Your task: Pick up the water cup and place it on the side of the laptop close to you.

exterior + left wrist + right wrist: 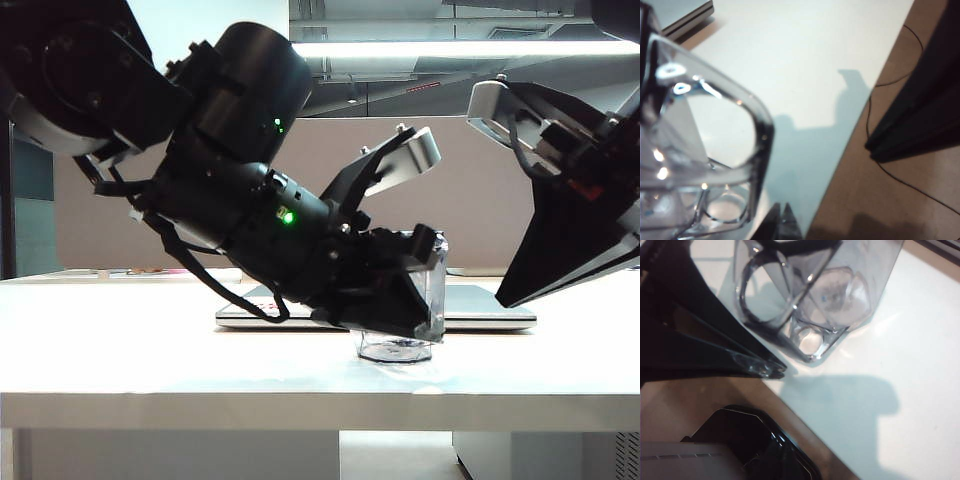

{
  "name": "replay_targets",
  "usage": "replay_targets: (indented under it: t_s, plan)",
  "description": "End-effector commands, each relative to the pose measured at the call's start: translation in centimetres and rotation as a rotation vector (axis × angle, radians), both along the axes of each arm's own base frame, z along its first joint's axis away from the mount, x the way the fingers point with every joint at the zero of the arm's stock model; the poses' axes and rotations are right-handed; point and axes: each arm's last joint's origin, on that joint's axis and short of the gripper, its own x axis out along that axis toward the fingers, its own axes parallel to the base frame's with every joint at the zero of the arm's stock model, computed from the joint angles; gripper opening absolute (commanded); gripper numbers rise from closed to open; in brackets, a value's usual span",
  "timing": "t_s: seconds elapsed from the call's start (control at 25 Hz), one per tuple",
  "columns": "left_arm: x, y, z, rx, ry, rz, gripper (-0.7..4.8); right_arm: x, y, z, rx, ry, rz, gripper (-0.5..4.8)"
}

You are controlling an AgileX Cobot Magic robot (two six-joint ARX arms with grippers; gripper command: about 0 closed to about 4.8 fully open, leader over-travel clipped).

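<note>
The clear water cup (pixel 400 348) stands on the white table just in front of the closed silver laptop (pixel 480 308). My left gripper (pixel 420 320) reaches down from the left and lies against the cup's near side, covering most of it. In the left wrist view its fingertips (pixel 782 222) are shut together with nothing between them, and the water cup (pixel 700 150), with its loop handle, sits right beside them. The laptop (pixel 690 17) shows at the far corner. My right gripper (pixel 505 298) hangs shut at the right, above the laptop. The right wrist view looks onto the water cup (pixel 830 295).
The table's front edge (pixel 320 400) is close to the cup. Beyond the table edge is brown floor with a thin black cable (pixel 890 80) and a dark object (pixel 920 115). A beige partition (pixel 300 200) stands behind the table.
</note>
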Motion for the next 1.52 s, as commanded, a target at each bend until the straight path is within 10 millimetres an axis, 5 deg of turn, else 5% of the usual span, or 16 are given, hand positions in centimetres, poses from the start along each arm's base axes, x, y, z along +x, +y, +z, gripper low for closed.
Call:
replay_targets:
  t_s: [0.04, 0.52, 1.0, 1.24, 1.52]
  plan:
    - [0.3, -0.5, 0.5, -0.044, -0.039, -0.004, -0.06, 0.1, 0.0, 0.2, 0.01, -0.014, -0.003, -0.06]
    - [2.2, -2.9, 1.4, -0.063, -0.047, -0.017, -0.05, 0.0, 0.0, 0.1, 0.004, 0.0, -0.003, -0.06]
    - [1.1, -3.0, 1.5, 0.001, 0.049, -0.085, -0.05, 0.2, -0.1, 0.2, -0.025, -0.028, -0.055, -0.06]
    - [-0.8, 0.0, 5.2, 0.223, 0.04, -0.057, -0.05, 0.8, 0.2, 0.8, 0.053, -0.083, -0.104, -0.06]
    - [-2.6, 2.4, 9.6, 0.252, -0.058, -0.039, -0.05, 1.6, 0.6, 1.9, 0.128, -0.205, -0.106, -0.06]
